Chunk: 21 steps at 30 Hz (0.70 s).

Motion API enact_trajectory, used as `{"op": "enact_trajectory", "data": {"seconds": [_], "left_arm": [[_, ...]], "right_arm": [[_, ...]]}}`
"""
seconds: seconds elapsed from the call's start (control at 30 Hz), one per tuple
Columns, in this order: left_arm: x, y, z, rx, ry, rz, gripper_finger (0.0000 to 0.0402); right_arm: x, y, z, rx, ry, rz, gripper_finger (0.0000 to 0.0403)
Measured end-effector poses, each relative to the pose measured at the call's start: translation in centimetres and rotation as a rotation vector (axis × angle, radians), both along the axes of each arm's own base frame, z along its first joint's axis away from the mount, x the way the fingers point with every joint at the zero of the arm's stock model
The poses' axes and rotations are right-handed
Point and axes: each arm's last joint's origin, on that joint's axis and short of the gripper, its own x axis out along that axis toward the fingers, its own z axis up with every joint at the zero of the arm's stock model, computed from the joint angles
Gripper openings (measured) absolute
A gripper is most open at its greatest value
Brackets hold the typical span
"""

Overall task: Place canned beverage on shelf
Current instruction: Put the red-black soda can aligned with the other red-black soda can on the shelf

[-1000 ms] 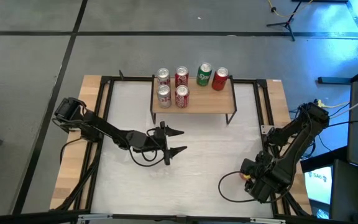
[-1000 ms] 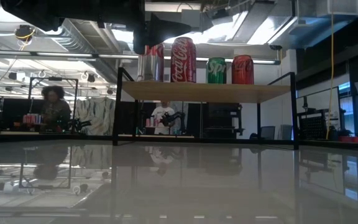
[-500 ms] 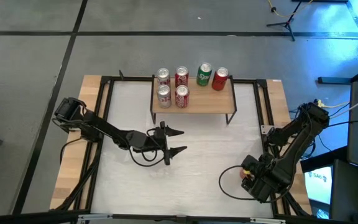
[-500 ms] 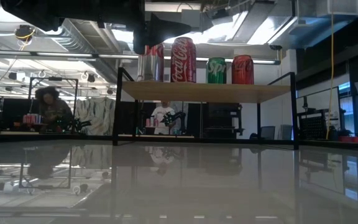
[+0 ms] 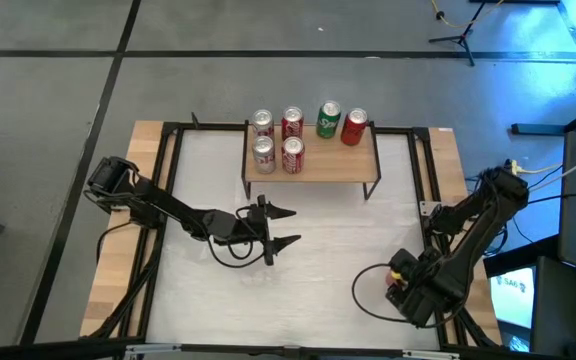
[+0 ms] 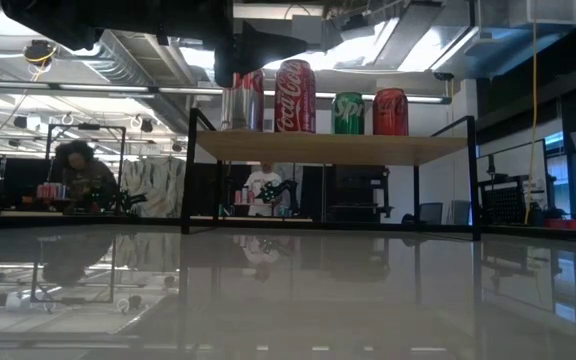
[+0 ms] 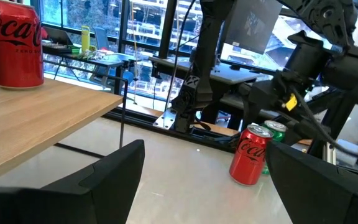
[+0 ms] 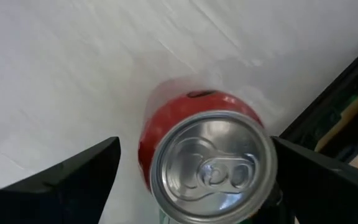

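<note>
Six cans (image 5: 292,125) stood on the shelf (image 5: 363,165); the right gripper (image 8: 194,171) hung spread over a red Coca-Cola can (image 8: 207,155) near the table's right edge, a green can perhaps behind; left gripper (image 5: 280,227) waited open mid-table.

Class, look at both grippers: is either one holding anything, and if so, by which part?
Nothing is held. The left gripper hangs open and empty in front of the shelf. The right gripper is open above a red can, its fingers apart from it.

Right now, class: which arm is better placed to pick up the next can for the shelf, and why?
Probably the right. Its hand hangs open directly over a red can standing on the table, fingers either side. The left hand is open and empty mid-table, nearer the shelf, away from that can.
</note>
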Motion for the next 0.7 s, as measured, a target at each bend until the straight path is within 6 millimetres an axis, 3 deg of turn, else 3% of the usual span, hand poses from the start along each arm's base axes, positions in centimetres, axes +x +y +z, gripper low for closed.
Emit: {"op": "enact_trajectory", "data": {"seconds": [0.13, 0.47, 0.7], "left_arm": [[0.0, 0.0, -0.01, 0.0, 0.0, 0.0, 0.0325], [0.0, 0.0, 0.0, 0.0, 0.0, 0.0, 0.0325], [0.0, -0.01, -0.01, 0.0, 0.0, 0.0, 0.0325]], "right_arm": [[0.15, 0.25, -0.5, -0.015, 0.016, -0.001, 0.0382], [0.27, 0.21, -0.49, -0.04, -0.017, 0.015, 0.0296], [0.78, -0.13, -0.42, -0.042, -0.025, 0.06, 0.0297]]}}
